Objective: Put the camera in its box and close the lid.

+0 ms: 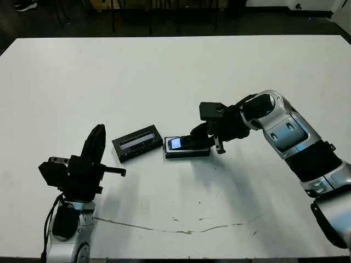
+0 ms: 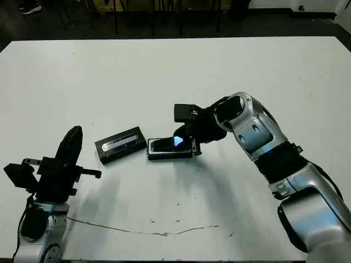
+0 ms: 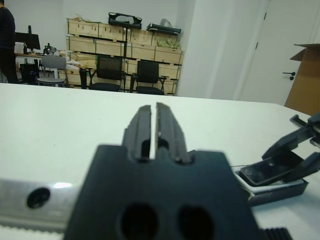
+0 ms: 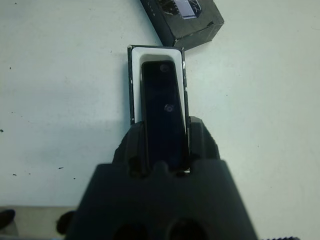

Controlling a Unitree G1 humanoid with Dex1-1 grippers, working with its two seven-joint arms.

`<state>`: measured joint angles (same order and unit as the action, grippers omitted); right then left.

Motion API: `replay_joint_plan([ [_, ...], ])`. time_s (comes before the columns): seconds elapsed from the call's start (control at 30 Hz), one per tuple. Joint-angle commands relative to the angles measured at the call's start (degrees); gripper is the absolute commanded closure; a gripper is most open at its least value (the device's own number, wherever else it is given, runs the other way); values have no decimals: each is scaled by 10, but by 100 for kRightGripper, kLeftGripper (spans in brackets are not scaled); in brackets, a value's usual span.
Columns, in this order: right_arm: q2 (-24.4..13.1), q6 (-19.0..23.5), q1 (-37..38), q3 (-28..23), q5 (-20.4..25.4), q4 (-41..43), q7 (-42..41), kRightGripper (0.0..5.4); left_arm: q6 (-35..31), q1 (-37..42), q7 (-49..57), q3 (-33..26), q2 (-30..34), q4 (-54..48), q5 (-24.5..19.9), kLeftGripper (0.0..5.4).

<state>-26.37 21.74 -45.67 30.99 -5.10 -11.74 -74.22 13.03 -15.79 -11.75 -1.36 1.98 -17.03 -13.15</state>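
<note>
Roughly at the middle of the white tabletop (image 1: 175,71), a little toward its near edge, the slim black bar-shaped camera (image 4: 164,112) lies lengthwise over the shallow rectangular box (image 4: 133,85), whose thin black walls frame a smooth white lining. The camera's upper face is glossy and dark, with rounded ends; from the head views a small bluish reflection shows on it. In the left wrist view it sits slightly tilted, its gripped end raised above the box rim rather than lying flush inside.

The right pincer (image 4: 165,142) is pinching the camera, 1 matte black finger on each long side, at the end of the bar farthest from the lid. Its arm, with silver-grey shell segments and black joints, reaches in from the right edge of the tabletop.

Just beside the box, on the side toward the left edge, lies the flat black rectangular lid (image 1: 137,142), angled relative to the box and apart from it, with a glossy greyish reflective strip along its top. Its sides look matte like card.

The left pincer (image 3: 154,127) stands near the front left corner, well apart from lid and box, its 2 ribbed black fingers pressed nearly together and holding nothing.

A thin dark scuff line (image 1: 175,229) runs along the tabletop near its front edge.
</note>
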Motion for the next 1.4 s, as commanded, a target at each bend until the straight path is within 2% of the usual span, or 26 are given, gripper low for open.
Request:
replay_joint_plan([
  [0.03,6,15,0,14,-7,9,-4,466,4,-17,0,-2,3,11,9,540],
  [0.1,9,14,0,20,-8,12,-6,466,5,-17,2,-2,1,11,8,540],
  [0.23,17,-20,-3,38,-19,6,-10,466,-1,-19,4,-1,0,5,4,540],
  [0.37,26,-35,-7,53,-31,-7,-16,466,0,-19,3,0,-3,6,-2,540],
  [0.77,30,-35,-6,62,-39,-24,-27,466,0,-21,1,1,-5,5,-17,540],
  [0.8,30,-31,-10,60,-35,-29,-35,448,3,-21,0,1,-5,7,-16,540],
  [0.93,22,-80,-29,43,-17,-55,-65,379,9,-20,1,1,-4,11,-11,540],
  [1.13,10,-123,-50,12,-11,-78,-66,281,2,-23,3,2,-4,4,-13,540],
  [1.27,12,-100,-55,-35,21,-109,-62,210,8,-22,3,3,-4,7,-8,540],
  [1.4,6,-123,-57,-63,28,-122,-50,141,1,-23,5,2,-3,5,-9,540],
])
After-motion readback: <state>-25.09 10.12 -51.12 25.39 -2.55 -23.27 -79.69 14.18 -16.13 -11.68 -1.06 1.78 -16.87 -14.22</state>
